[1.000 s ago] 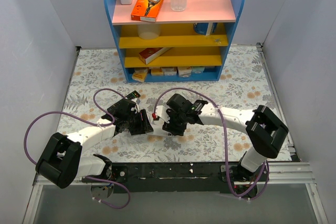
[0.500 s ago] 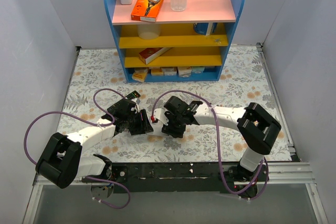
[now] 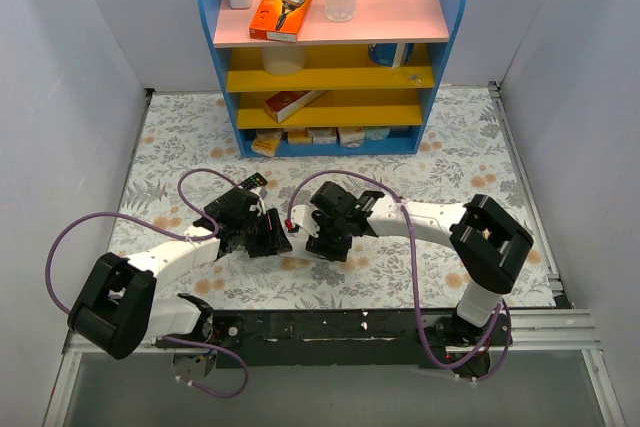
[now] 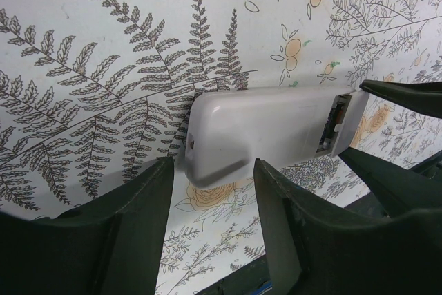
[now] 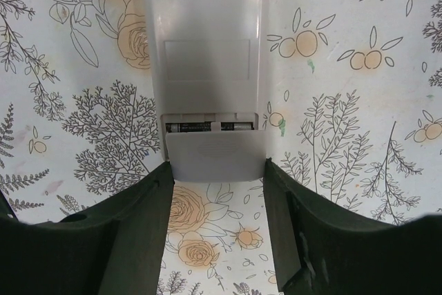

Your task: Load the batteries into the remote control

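The remote control [image 5: 206, 46] lies back-up on the flowered mat, stretched between my two grippers. Its battery slot is partly uncovered, and dark batteries [image 5: 207, 127] show side by side inside it. The loose cover [image 5: 215, 155] sits over the slot's near end. My right gripper [image 5: 217, 170] straddles that cover, its fingers against the cover's two corners. In the left wrist view the remote control [image 4: 262, 126] runs off to the right, its plain end held between the fingers of my left gripper [image 4: 214, 170]. In the top view the left gripper [image 3: 268, 237] and right gripper [image 3: 318, 237] face each other and hide most of the remote.
A slim black remote [image 3: 250, 182] lies just behind the left gripper. A blue shelf unit [image 3: 330, 67] with boxes and bottles stands at the back. Purple cables loop over the mat beside both arms. White walls close in left and right.
The right gripper has stayed nearly in place. The left arm has not moved.
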Available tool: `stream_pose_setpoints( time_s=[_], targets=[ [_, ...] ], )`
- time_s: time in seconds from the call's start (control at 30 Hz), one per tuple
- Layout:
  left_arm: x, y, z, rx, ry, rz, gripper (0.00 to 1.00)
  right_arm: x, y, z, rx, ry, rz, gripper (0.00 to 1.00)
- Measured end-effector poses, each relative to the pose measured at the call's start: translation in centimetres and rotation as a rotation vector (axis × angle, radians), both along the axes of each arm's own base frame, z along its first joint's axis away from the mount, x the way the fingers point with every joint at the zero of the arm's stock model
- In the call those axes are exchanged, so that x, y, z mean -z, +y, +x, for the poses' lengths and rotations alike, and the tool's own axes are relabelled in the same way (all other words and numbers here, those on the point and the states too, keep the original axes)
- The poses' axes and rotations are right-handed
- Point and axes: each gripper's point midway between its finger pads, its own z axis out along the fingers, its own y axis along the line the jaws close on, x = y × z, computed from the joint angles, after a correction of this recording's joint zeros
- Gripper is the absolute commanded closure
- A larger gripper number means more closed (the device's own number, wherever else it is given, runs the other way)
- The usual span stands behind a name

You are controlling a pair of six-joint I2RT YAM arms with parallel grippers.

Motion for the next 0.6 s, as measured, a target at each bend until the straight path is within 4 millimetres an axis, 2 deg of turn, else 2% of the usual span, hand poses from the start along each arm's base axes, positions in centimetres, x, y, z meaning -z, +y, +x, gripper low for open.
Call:
stream_pose_setpoints(
  time_s=[0.6],
  targets=[
    [-0.01,0.01,0.00,0.000,0.001,0.001,0.50,0.06,0.26,-0.04,-0.002,0.013,-0.003,0.37]
  ],
)
